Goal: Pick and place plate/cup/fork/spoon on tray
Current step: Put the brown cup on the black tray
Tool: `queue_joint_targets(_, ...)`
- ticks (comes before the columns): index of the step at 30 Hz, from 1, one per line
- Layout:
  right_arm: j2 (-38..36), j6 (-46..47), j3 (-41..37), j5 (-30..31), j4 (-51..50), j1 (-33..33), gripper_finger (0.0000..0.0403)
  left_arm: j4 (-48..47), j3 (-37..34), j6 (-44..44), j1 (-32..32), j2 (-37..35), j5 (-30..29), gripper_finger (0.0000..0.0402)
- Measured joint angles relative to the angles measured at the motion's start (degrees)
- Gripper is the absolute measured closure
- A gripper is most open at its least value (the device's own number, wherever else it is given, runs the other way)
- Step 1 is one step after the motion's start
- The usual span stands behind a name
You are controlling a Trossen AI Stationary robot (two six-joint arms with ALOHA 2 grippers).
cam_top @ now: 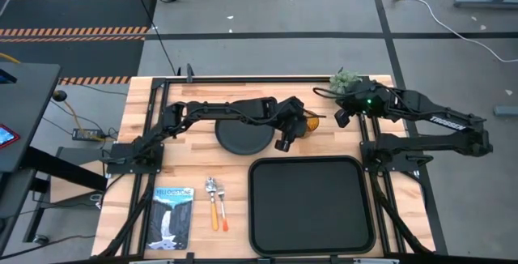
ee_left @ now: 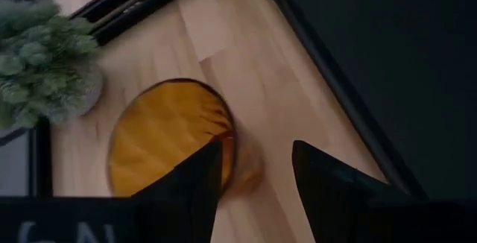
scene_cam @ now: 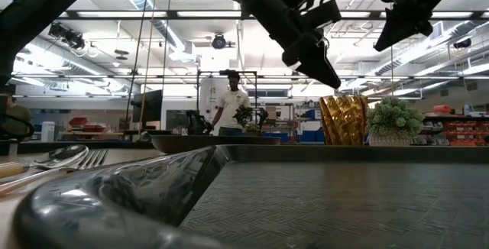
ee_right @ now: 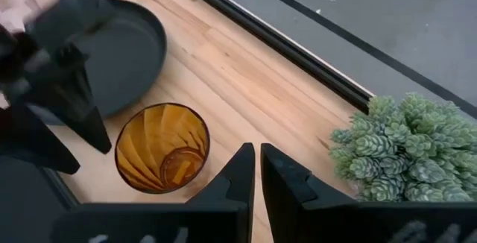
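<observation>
Spread left fingers [ee_left: 201, 176] straddled the amber cup's [ee_left: 168, 135] rim to grasp it; right gripper [ee_right: 257, 170], closed, waited at three o'clock.

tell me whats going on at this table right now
The left gripper hangs open over the rim of the orange cup, which stands on the wood beside the round plate. It has not closed on the cup yet. The right gripper waits, shut, near the small green plant. The tray has nothing on it, and the fork and spoon lie on the table to its left.
</observation>
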Motion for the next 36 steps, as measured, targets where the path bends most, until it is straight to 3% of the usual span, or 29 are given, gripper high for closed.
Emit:
queue_joint_targets(9, 0.0, 1.2, -3.7, 0.3, 0.8, 0.6, 0.0373, 0.9, 0.0, 3.4, 0.5, 1.1, 0.1, 0.023)
queue_joint_targets(31, 0.0, 1.0, -3.8, -0.3, 3.4, 0.7, 0.0373, -0.2, 0.0, 6.7, 1.6, 3.3, 0.3, 0.0231)
queue_joint_targets(36, 0.0, 1.0, -3.8, -0.3, 3.4, 0.6, 0.0373, -0.6, 0.4, 6.7, 1.5, 3.3, 0.3, 0.0257)
